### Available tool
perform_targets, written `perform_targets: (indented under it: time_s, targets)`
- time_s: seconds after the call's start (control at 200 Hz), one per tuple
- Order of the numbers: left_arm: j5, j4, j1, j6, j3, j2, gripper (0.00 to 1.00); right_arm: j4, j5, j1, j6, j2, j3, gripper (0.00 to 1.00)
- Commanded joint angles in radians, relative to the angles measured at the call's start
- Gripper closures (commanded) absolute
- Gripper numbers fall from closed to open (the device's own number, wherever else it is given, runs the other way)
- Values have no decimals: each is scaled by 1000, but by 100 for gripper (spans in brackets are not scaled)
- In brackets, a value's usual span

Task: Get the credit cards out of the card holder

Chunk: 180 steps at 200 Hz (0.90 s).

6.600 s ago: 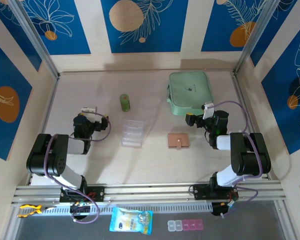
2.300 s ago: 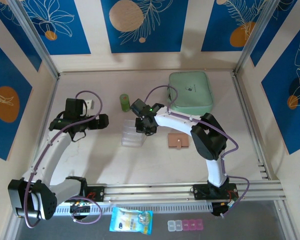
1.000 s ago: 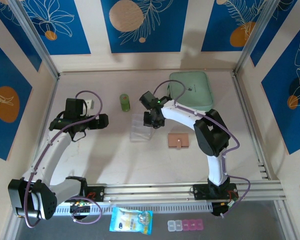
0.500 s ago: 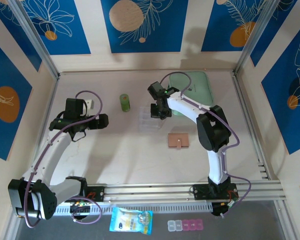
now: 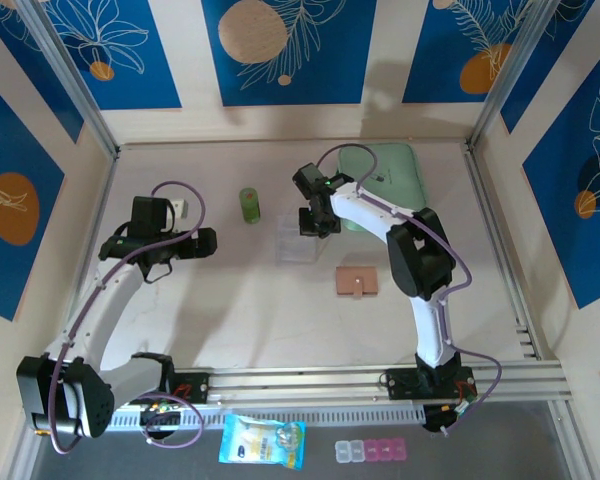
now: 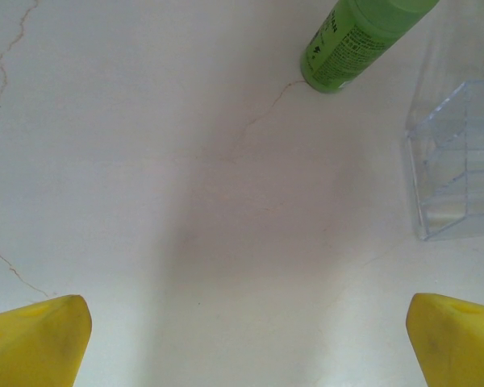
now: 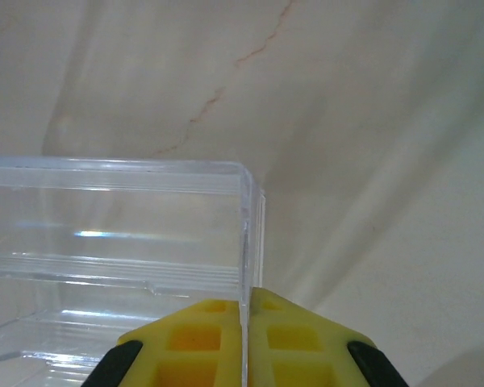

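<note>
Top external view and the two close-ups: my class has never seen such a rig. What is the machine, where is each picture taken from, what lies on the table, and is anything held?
Two robot arms are bolted at the table's near edge. The wide picture looks down from above; each close-up comes from a wrist camera, yellow fingers showing. On the table lie a green bottle, a tan card holder folded shut, and a mint-green pouch. The right gripper is shut on a clear plastic tray's wall; the left gripper is open and empty.
</note>
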Motion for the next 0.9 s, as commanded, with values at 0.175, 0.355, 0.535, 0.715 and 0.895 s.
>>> perform_targets:
  time_s: [0.175, 0.355, 0.535, 0.715, 0.895]
  targets:
    - [1, 9, 3, -19, -8, 3, 0, -52, 34, 4, 2, 54, 71, 91]
    - [0, 8, 3, -17, -8, 1, 0, -73, 38, 3, 11, 68, 102, 89]
    - [1, 8, 4, -18, -10, 0, 0, -99, 34, 1, 13, 60, 134, 80]
    - [4, 9, 3, -19, -11, -1, 0, -112, 26, 0, 14, 17, 135, 74]
    - [11, 11, 4, -20, -11, 3, 0, -109, 10, -8, 26, -51, 87, 68]
